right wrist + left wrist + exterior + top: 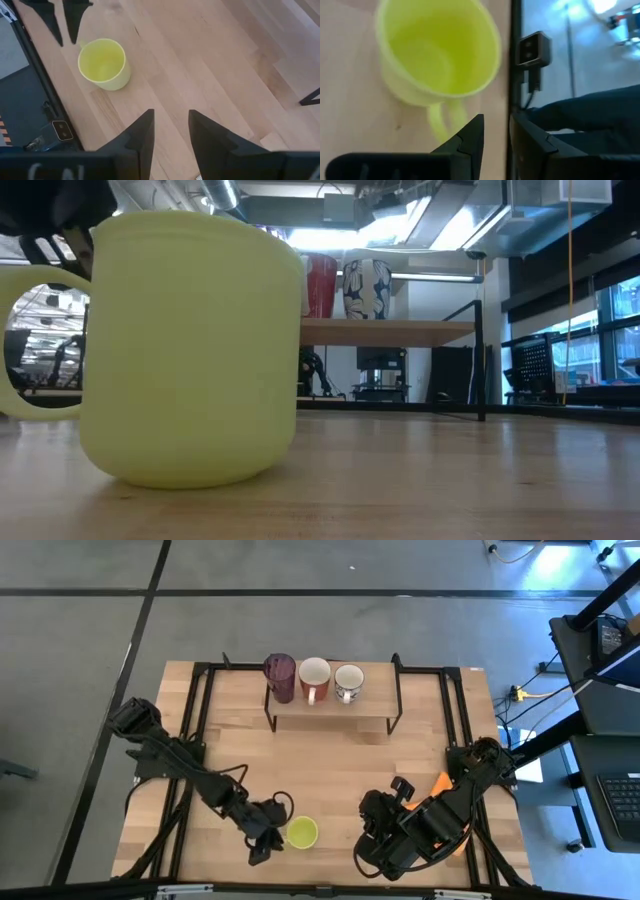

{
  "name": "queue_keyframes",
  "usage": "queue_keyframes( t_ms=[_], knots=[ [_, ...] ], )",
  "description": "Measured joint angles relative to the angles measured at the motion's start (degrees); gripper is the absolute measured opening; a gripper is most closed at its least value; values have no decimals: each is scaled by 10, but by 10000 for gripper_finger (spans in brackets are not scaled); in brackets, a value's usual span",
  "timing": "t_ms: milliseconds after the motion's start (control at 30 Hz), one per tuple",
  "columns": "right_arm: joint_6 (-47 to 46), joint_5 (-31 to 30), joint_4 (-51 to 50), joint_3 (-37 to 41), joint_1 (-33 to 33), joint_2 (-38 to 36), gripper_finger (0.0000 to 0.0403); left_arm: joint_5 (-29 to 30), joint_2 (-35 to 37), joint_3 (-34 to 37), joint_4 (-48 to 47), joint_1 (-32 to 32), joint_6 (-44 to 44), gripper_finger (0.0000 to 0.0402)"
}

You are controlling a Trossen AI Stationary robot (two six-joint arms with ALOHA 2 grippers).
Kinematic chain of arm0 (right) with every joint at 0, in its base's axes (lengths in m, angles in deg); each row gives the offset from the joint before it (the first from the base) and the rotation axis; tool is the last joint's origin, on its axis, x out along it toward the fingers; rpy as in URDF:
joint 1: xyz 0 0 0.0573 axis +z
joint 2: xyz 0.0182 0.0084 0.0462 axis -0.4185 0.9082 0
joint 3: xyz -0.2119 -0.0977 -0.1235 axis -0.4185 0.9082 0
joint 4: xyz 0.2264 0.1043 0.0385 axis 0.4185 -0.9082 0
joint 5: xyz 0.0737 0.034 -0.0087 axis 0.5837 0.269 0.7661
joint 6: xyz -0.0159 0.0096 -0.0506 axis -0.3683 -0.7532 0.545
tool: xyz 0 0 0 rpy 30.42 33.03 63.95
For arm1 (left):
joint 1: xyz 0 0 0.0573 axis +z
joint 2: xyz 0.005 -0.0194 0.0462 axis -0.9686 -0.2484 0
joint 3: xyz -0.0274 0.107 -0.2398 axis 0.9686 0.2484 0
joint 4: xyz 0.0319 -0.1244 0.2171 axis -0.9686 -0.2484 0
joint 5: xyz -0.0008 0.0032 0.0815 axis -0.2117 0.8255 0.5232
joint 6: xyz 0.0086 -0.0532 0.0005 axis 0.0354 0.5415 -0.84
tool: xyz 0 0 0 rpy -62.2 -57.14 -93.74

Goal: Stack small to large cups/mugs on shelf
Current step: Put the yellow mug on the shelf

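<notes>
The yellow-green mug (pixel 302 832) stands upright on the bench just beside the left gripper (pixel 262 843), handle toward its parted, empty jaws; the right gripper (pixel 170 131), also apart, waits farther off.

We're seeing a matt, smooth yellow-green mug (pixel 103 63) that looks plastic, just beside the left gripper (pixel 262 843), on a pale satin-finished wooden tabletop (pixel 200 75).
</notes>
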Motion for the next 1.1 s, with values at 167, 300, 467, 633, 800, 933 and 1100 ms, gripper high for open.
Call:
queue_keyframes(
  t_ms=[167,300,467,633,800,933,1100],
  knots=[
    [-2,0,0,0,0,0,122,-28,-29,-1,73,0,-1,89],
    [-15,0,0,0,1,0,122,-44,-46,0,97,1,-14,89],
    [-19,-12,0,0,9,0,122,-40,-4,0,100,13,-16,89],
    [-19,-25,28,0,9,0,122,37,66,0,71,17,-43,88],
    [-22,-25,86,0,9,0,122,121,117,-1,-111,17,-12,88],
    [-63,-23,117,9,8,2,122,114,123,0,-251,15,30,88],
    [-109,12,232,107,6,4,119,115,110,1,-268,10,26,88]
  ],
)
